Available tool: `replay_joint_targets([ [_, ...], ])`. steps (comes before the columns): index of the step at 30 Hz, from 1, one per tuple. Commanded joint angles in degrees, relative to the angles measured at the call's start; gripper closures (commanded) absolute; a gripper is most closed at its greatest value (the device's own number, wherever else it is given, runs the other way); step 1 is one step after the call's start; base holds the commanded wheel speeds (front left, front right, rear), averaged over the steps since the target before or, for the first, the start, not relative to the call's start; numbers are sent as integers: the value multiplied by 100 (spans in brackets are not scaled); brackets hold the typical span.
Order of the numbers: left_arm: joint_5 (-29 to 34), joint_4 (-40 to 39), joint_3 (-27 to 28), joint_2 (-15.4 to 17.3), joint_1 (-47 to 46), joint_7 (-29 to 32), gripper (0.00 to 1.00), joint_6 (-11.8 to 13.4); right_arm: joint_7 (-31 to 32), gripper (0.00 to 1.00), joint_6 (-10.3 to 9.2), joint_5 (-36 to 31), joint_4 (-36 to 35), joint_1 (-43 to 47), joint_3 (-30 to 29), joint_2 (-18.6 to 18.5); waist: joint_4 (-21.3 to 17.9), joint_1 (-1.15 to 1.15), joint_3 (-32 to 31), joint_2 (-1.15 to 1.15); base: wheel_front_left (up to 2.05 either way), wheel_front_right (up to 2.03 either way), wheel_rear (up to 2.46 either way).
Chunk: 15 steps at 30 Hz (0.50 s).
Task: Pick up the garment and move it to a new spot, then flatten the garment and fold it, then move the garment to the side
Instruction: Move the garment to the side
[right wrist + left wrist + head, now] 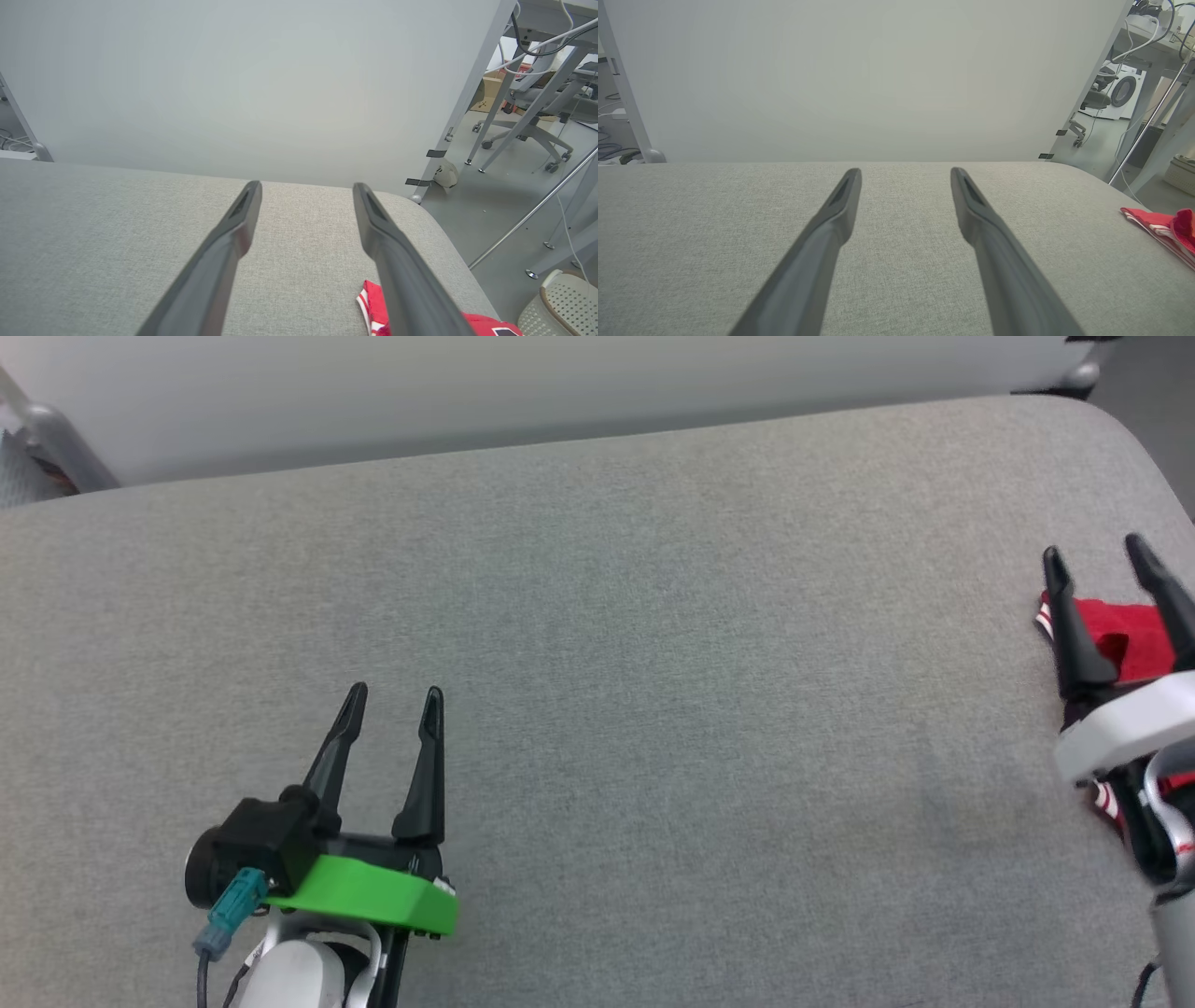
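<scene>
Garment [1125,635] is lying bunched at the table's [653,616] right edge in the head view, running far to near under the wide, empty right gripper [1094,547]. Left wrist view: the left gripper [906,171] is gaping wide, empty. Right wrist view: black print [504,332] is peeking out, too cut off to read.

Lab space: white partition [854,79], office chair [525,130], washing machine [1122,91].

Grey padded table [597,616], red garment [1125,635] near edge

text: none readable | garment [486,324] print: cut off, unreadable
</scene>
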Motion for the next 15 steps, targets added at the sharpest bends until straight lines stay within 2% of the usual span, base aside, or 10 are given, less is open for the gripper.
replay_joint_targets([
  [1,-110,42,19,-50,115,-34,0,-16,-148,0,-9,86,-97,216,-19,180,419,1,-433,0,0,0,0],
  [8,-143,198,69,-118,395,-34,0,-16,-819,0,-9,116,-292,1173,-49,1077,635,1,-673,0,0,0,0],
  [15,-107,312,122,-165,516,-34,0,-16,-1174,0,-9,2,-267,1637,-38,1426,769,1,-756,0,0,0,0],
])
